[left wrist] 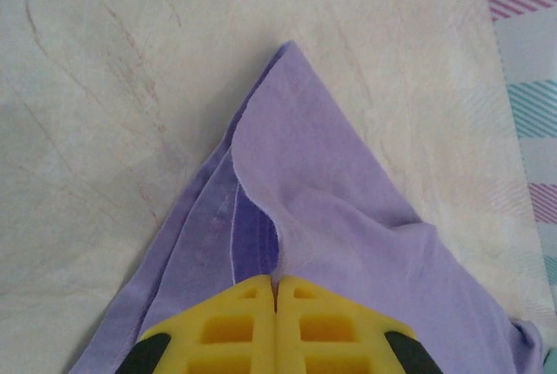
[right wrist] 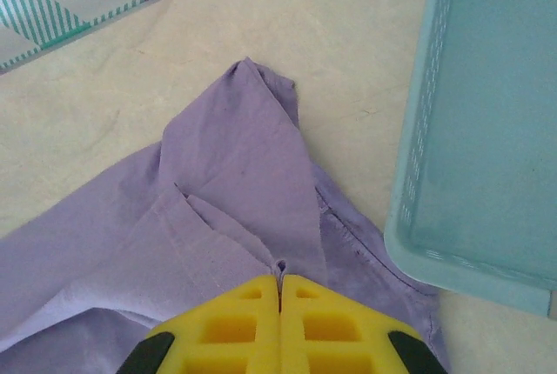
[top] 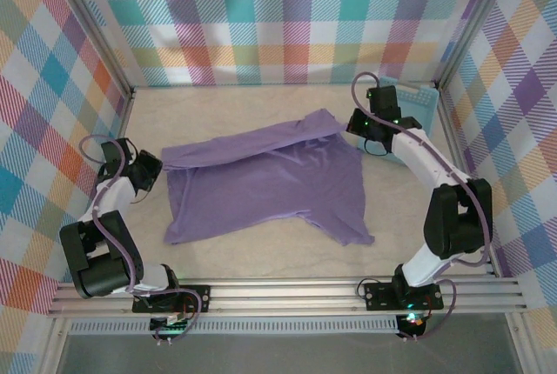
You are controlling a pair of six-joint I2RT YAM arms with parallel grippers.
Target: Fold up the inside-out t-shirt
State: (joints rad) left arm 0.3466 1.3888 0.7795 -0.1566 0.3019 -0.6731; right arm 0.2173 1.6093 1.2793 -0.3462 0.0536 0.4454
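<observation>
t-shirt [top: 270, 187]: soft thin cloth, matt, stitched hems visible | table [top: 261, 257]: smooth hard top, marble-like veins, low sheen | basket [right wrist: 487, 130]: smooth plastic, slightly glossy, slotted rim | left gripper [left wrist: 275, 283], right gripper [right wrist: 279, 280]: yellow moulded plastic, matt | rail [top: 287, 291]: ribbed bare metal | walls [top: 287, 17]: printed checked pattern, matt, material not clear

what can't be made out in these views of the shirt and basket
basket: top view, right arm covers most of it; right wrist view, frame edges cut it off
layers pinched by left gripper and right gripper: wrist views, yellow fingers hide them
</observation>
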